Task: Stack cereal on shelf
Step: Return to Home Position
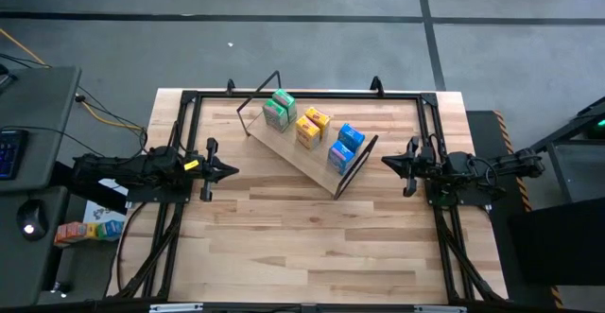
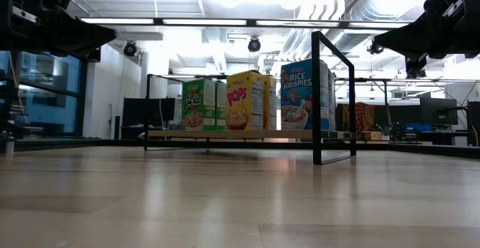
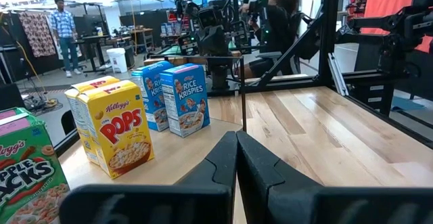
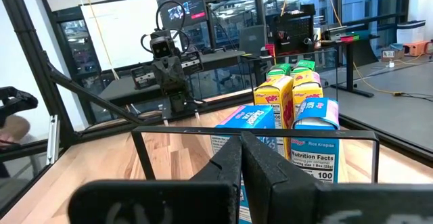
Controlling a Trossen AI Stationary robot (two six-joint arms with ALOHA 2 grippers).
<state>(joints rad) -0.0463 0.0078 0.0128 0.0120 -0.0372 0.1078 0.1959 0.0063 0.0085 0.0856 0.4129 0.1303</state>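
The shelf (image 1: 304, 155) is a light wood board on black wire frames, set diagonally in the table's far middle. On it stand the cereal boxes in pairs: green (image 1: 279, 108), yellow (image 1: 311, 126) and blue (image 1: 344, 147). The low view shows green (image 2: 199, 105), yellow (image 2: 245, 100) and blue (image 2: 303, 94) side by side. My left gripper (image 1: 231, 170) hangs shut above the table, left of the shelf. My right gripper (image 1: 386, 161) hangs shut just right of the shelf's near end. Neither touches anything.
A black rail frame (image 1: 302, 95) runs around the table's far and side edges. Bare wood (image 1: 312, 247) fills the near half of the table. More small boxes (image 1: 90, 228) lie off the table's left. People (image 3: 64, 28) stand and sit in the room beyond.
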